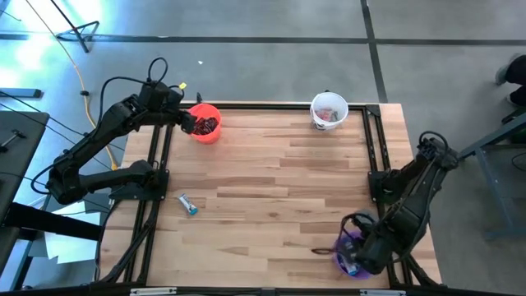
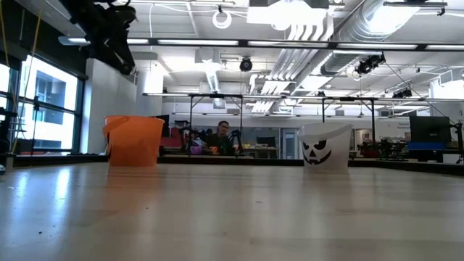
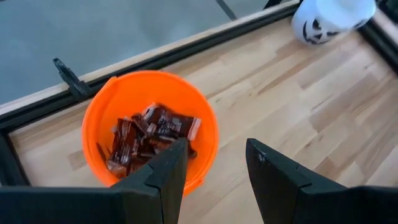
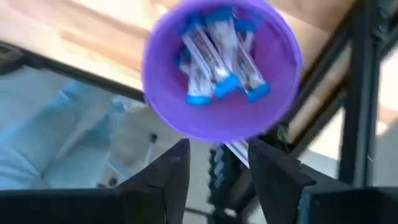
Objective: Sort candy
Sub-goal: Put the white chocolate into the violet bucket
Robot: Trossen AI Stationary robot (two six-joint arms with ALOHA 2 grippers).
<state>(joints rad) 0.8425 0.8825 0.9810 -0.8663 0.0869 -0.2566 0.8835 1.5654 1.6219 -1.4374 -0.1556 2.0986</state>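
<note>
One blue-and-white candy [image 1: 188, 204] lies near the surface's [image 1: 279, 189] left edge, long axis diagonal, open wood rightward; left end effector [image 3: 214, 171] spread over orange cup [image 1: 205, 123], right end effector [image 4: 217, 171] spread over purple cup [image 4: 221, 68].

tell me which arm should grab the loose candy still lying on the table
Left, probably. The small blue-and-white wrapped candy lies near the left arm's base, and the left tool hangs open over the orange plastic cup. The right tool is over the purple cup, farther away.
</note>
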